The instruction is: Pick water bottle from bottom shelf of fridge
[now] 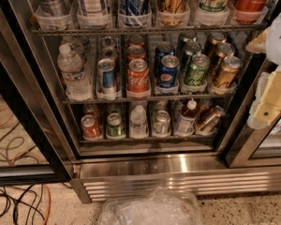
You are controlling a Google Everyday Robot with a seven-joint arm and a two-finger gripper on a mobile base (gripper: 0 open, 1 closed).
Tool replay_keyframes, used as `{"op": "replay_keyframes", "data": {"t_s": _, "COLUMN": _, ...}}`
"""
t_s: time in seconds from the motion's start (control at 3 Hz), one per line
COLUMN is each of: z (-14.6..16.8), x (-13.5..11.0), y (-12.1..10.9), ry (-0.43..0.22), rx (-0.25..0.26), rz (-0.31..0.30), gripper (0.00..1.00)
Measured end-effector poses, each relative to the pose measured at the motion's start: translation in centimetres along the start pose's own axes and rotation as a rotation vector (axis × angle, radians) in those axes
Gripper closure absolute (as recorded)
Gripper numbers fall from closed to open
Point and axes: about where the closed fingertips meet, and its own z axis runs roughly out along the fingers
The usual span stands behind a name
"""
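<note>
A crumpled clear plastic bag (150, 209) lies at the bottom centre of the frame, on a pale speckled floor (239, 210). Orange and black cables (18, 203) loop across the lower left.

The water bottle (138, 121) stands upright on the bottom shelf (145, 138) of the fridge (178, 179), in the third lane from the left, slightly left of centre. It is small, of clear ribbed plastic, with a white cap and a pale label, and is barely taller than its neighbours. A green can (114, 124) stands just to its left and a silver can (161, 122) just to its right. Farther right are a white-capped bottle with a darker label (187, 118) and a tilted bronze can (210, 118). At the far left of the row stands a red can (90, 125).

The shelf is a metal wire rack with clear plastic lane trays. Below it run a steel ledge and the ribbed, shiny stainless base, and the doors are framed in black. On the rack above, a bigger clear water bottle (72, 71) stands at the left, with a Coca-Cola can (138, 76) and a Pepsi can (168, 71) beside it.

The gripper (271, 97), cream and white, hangs at the right edge of the frame, well apart from the water bottle. It is wide open.
</note>
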Motion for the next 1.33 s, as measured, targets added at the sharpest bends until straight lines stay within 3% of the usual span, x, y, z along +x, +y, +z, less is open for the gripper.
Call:
{"op": "replay_keyframes", "data": {"t_s": 0.33, "z": 0.0, "x": 0.0, "y": 0.0, "ry": 0.0, "rx": 0.0, "rz": 0.0, "gripper": 0.0}}
{"op": "replay_keyframes", "data": {"t_s": 0.67, "z": 2.2, "x": -2.1, "y": -0.1, "ry": -0.077, "rx": -0.01, "rz": 0.068, "gripper": 0.0}}
{"op": "replay_keyframes", "data": {"t_s": 1.0, "z": 6.1, "x": -6.3, "y": 1.1, "ry": -0.235, "rx": -0.056, "rz": 0.192, "gripper": 0.0}}
{"op": "replay_keyframes", "data": {"t_s": 1.33, "z": 5.8, "x": -7.9, "y": -0.1, "ry": -0.3, "rx": -0.009, "rz": 0.206, "gripper": 0.0}}
